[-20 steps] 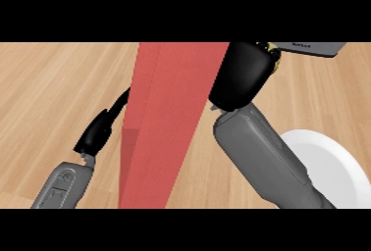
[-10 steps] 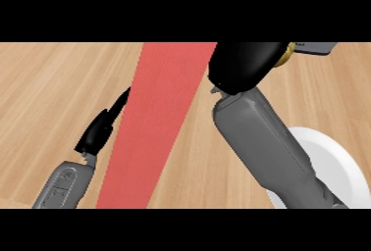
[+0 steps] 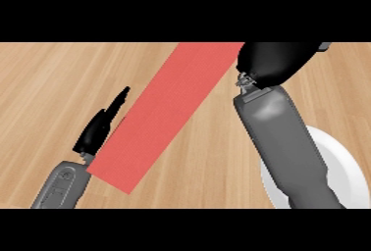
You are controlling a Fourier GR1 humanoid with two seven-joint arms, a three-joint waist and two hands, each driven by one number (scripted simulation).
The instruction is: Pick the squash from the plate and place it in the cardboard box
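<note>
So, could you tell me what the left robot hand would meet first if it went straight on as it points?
Probably nothing: the left robot hand points up and right, almost parallel to the red strip beside it, over wooden counter. It might graze the strip's edge; height is unclear.

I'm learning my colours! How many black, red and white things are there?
Black: 2, the left hand and the right hand
Red: 1, the mat
White: 1, the plate
Total: 4
</note>
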